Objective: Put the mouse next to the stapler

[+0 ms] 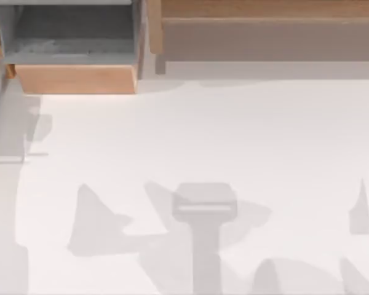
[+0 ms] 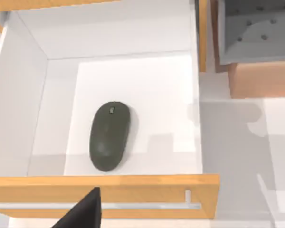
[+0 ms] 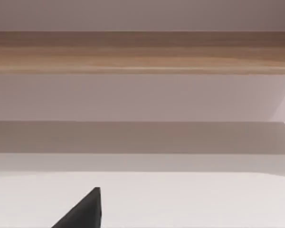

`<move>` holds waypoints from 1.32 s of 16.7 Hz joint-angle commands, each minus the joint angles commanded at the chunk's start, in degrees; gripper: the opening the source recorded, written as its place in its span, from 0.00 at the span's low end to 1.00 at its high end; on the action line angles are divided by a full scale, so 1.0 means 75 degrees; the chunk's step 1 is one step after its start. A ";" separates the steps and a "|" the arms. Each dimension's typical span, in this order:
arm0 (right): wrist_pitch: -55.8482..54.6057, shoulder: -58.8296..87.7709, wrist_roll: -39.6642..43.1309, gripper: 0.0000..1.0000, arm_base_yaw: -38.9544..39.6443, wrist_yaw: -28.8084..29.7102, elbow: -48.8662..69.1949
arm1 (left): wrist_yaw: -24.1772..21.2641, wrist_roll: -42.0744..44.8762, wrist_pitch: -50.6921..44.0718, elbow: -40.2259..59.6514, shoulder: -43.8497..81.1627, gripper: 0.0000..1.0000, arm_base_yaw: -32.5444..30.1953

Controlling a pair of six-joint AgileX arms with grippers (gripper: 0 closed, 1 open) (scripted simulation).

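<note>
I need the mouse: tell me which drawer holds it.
The white-lined drawer, not the grey-lined drawer: the mouse lies on its floor, behind the front with the bar handle.

Mouse (image 2: 109, 136) lying inside open drawer (image 2: 104, 187), drawer's front panel beside it

**Both grippers barely in frame**

The left gripper (image 2: 80, 211) hangs above the drawer front (image 2: 104, 187), a single black fingertip showing. The right gripper (image 3: 80, 211) faces the shelf (image 3: 142, 52), likewise one dark fingertip showing.
</note>
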State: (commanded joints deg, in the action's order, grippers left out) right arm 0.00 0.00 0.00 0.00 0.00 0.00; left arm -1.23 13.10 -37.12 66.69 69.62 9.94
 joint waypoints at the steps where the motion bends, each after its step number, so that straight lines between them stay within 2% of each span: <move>1: 0.0000 0.0000 0.0000 1.00 0.0000 0.0000 0.0000 | -0.0012 0.0145 -0.0424 0.0728 0.0792 1.00 0.0127; 8: 0.0000 0.0000 0.0000 1.00 0.0000 0.0000 0.0000 | -0.0101 0.1132 -0.3219 0.5554 0.6072 1.00 0.0941; 13: 0.0000 0.0000 0.0000 1.00 0.0000 0.0000 0.0000 | -0.0169 0.1688 -0.4708 0.8337 0.8990 1.00 0.1281; 18: 0.0000 0.0000 0.0000 1.00 0.0000 0.0000 0.0000 | -0.0235 0.2020 -0.5484 1.0151 1.0630 1.00 0.1273; 22: 0.0000 0.0000 0.0000 1.00 0.0000 0.0000 0.0000 | -0.0250 0.2076 -0.5586 1.0507 1.0878 1.00 0.1230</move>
State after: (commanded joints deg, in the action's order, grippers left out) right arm 0.00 0.00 0.00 0.00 0.00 0.00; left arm -3.11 28.67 -79.01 145.49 151.20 19.17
